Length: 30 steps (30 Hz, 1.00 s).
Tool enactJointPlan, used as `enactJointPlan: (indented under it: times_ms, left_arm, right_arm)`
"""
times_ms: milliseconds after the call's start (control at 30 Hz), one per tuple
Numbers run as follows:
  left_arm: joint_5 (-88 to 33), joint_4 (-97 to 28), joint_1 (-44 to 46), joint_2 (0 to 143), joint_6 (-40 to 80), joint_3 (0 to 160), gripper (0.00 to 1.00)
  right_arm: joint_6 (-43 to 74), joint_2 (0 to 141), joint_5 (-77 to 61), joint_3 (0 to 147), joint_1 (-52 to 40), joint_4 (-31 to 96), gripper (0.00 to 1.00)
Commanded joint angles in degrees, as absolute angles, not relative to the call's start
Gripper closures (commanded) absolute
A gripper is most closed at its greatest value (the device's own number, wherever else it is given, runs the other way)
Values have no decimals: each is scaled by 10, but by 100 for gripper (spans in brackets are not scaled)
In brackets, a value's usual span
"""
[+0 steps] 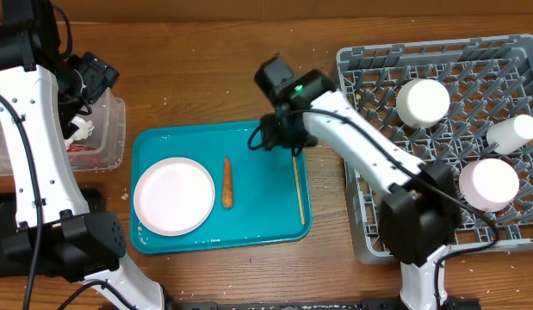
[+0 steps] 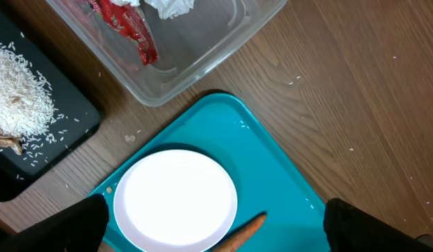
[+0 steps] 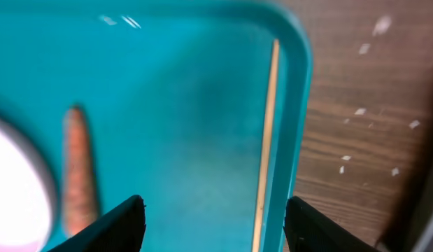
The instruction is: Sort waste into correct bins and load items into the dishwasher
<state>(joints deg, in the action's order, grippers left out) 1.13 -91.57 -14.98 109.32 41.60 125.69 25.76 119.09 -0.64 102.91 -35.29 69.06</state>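
A teal tray [image 1: 163,136] holds a white plate [image 1: 173,196], a carrot [image 1: 227,182] and a thin wooden chopstick [image 1: 298,189] along its right rim. My right gripper [image 1: 279,138] hovers over the tray's far right corner, open and empty. In the right wrist view its fingers [image 3: 213,227] straddle the bare tray [image 3: 188,105] and the chopstick [image 3: 267,133], with the carrot [image 3: 80,175] to the left. My left gripper [image 1: 96,76] is high over the clear bin, open [image 2: 216,234] and empty, looking down on the plate [image 2: 175,199] and the carrot tip [image 2: 245,231].
A clear bin [image 1: 111,129] with a red wrapper [image 2: 129,31] and tissue stands left of the tray. A black tray with rice [image 2: 24,105] lies beside it. A grey dishwasher rack [image 1: 369,77] at the right holds three white cups [image 1: 423,102].
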Motion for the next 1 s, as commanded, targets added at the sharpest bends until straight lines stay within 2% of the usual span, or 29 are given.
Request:
enactJointPlan:
  times_ms: [0, 100, 567, 700, 833, 900, 967]
  left_arm:
    - [15, -916, -145, 1094, 409, 1254, 0]
    - [15, -914, -145, 1094, 409, 1254, 0]
    - [15, -914, -145, 1094, 407, 1254, 0]
    - [15, -914, -145, 1094, 407, 1254, 0]
    - [15, -914, -145, 1094, 407, 1254, 0]
    - [15, -914, -145, 1094, 407, 1254, 0]
    - [15, -914, -145, 1094, 407, 1254, 0]
  right_arm:
    - [285, 1207, -6, 987, -354, 660, 35]
    - [286, 1207, -16, 961, -357, 636, 39]
    - [281, 1207, -26, 873, -357, 568, 40]
    - [281, 1207, 15, 848, -375, 536, 50]
    - [281, 1207, 22, 837, -390, 525, 69]
    - [281, 1207, 24, 837, -394, 526, 73]
    - [281, 1207, 23, 837, -394, 532, 86]
